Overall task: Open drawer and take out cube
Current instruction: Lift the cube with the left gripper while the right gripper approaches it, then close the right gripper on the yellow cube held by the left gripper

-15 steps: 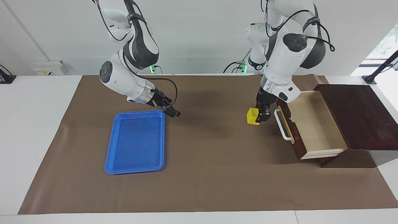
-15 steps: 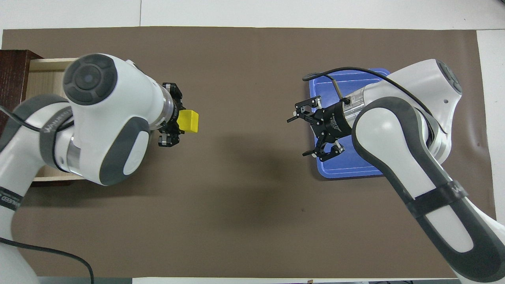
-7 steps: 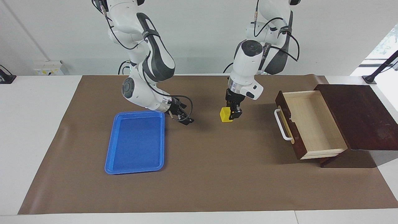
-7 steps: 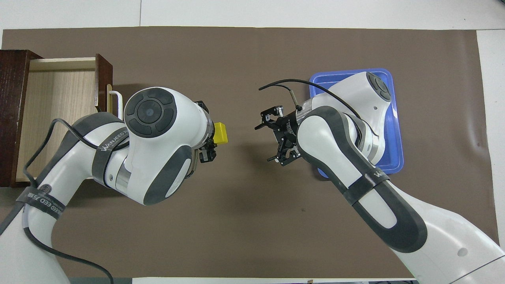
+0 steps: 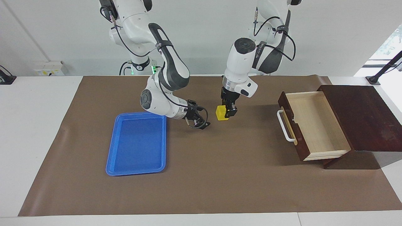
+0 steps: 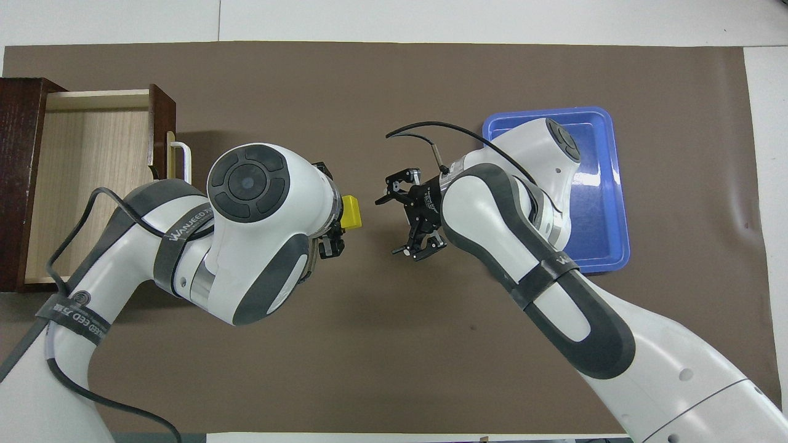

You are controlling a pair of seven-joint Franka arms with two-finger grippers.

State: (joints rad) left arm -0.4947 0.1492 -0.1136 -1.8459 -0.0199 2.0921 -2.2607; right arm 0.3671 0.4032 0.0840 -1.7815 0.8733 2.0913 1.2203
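The drawer stands pulled open at the left arm's end of the table, its pale interior bare. My left gripper is shut on the yellow cube and holds it up over the middle of the brown mat. My right gripper is open and empty, over the mat close beside the cube and pointing toward it, a small gap between them.
A flat blue tray lies on the brown mat toward the right arm's end, partly covered by the right arm in the overhead view. The dark wooden box holds the drawer.
My left gripper has carried the cube away from the drawer toward the table's middle. My right gripper has moved from the tray's edge toward the cube, closing the gap between them.
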